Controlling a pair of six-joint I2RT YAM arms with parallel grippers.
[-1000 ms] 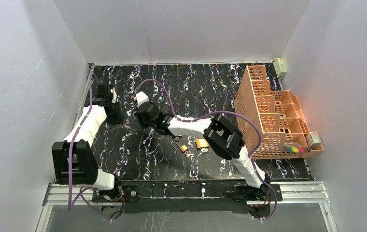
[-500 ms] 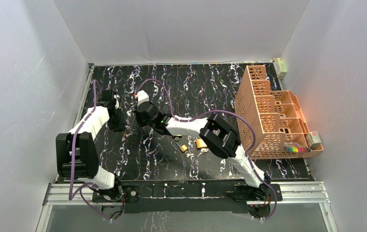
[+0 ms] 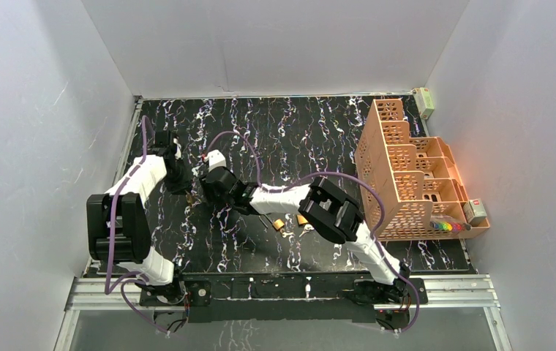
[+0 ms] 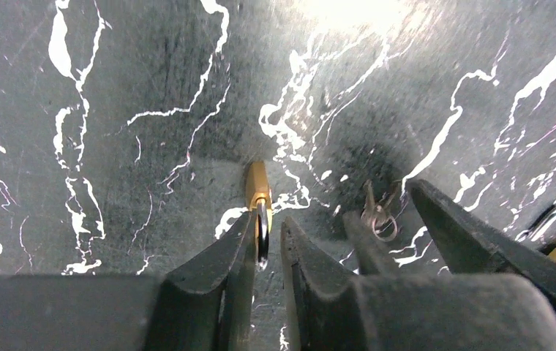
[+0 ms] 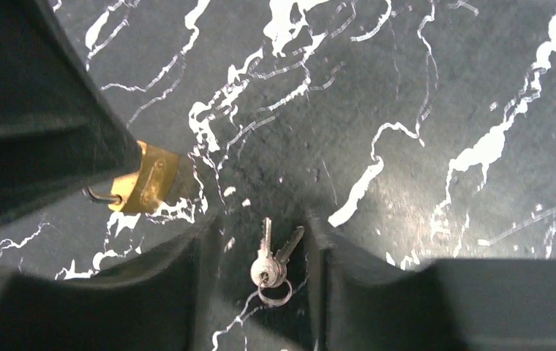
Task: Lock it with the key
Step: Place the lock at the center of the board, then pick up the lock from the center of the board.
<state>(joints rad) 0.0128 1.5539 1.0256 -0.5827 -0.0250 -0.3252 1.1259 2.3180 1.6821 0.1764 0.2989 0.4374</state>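
Note:
A small brass padlock (image 4: 258, 186) rests on the black marbled table, its steel shackle (image 4: 262, 227) pointing back between the fingers of my left gripper (image 4: 268, 223). The jaws stand slightly apart: the left finger touches the shackle and a narrow gap shows at the right finger. Two silver keys on a ring (image 5: 271, 259) lie flat on the table between the spread fingers of my open right gripper (image 5: 260, 223), touching neither. In the right wrist view the padlock (image 5: 143, 179) sits just left of the keys. From above, both grippers (image 3: 186, 191) (image 3: 205, 191) meet at the table's left.
Two more brass padlocks (image 3: 279, 224) (image 3: 302, 219) lie near the table's middle front. An orange perforated basket rack (image 3: 407, 175) fills the right side, with a small box (image 3: 475, 211) beside it. White walls close in on both sides.
Both arms have come down and toward the near side. The right gripper has opened and the keys now lie on the table. The left jaws have parted slightly around the shackle.

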